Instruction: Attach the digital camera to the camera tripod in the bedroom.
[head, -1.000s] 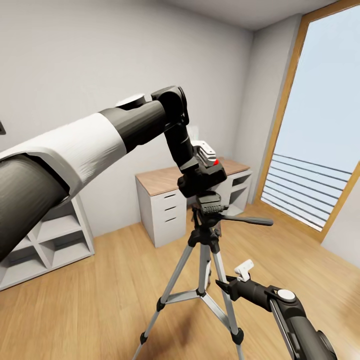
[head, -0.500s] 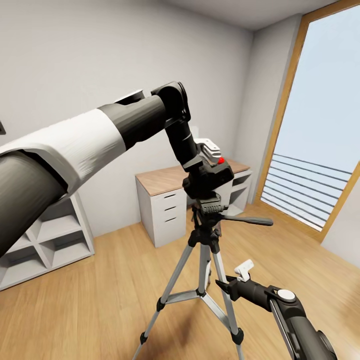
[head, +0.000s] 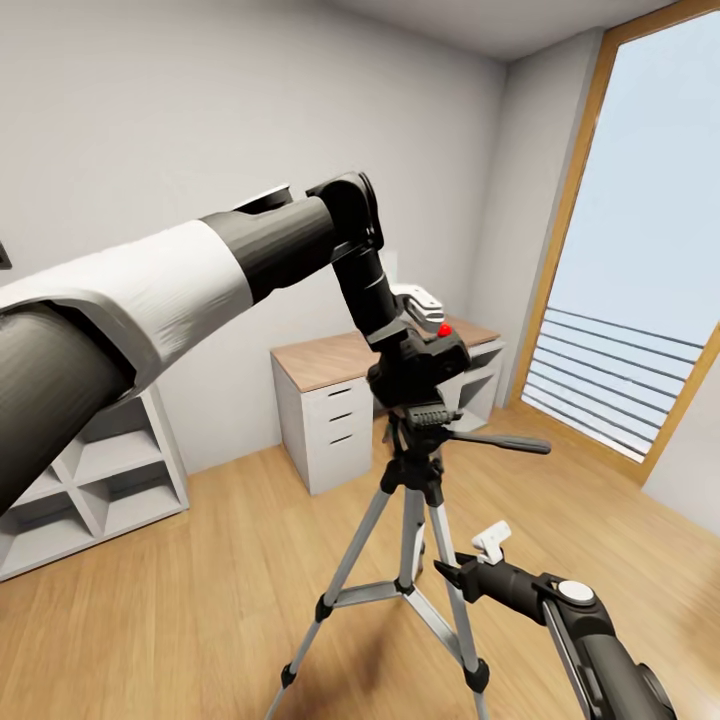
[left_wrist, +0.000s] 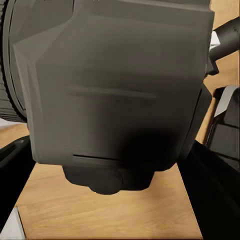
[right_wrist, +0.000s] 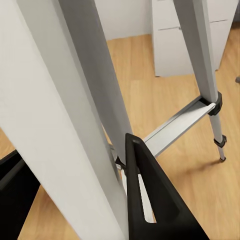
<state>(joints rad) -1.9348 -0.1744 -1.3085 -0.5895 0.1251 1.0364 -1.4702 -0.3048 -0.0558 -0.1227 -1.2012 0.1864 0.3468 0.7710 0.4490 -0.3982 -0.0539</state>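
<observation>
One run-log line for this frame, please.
stage: mounting | left gripper: shut on camera, at tripod head | right gripper: shut on tripod leg | attached: cannot tell

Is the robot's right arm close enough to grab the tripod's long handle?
Probably yes. The right gripper is closed low on a leg of the camera tripod, and the pan handle sticks out above it with only open air between. It would have to let go and lift.

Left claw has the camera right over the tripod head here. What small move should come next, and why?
Probably a short, straight lowering of the left claw. It holds the digital camera directly above the camera tripod, its underside at or barely above the black head. I cannot tell whether it is seated, so press down gently before releasing.
</observation>
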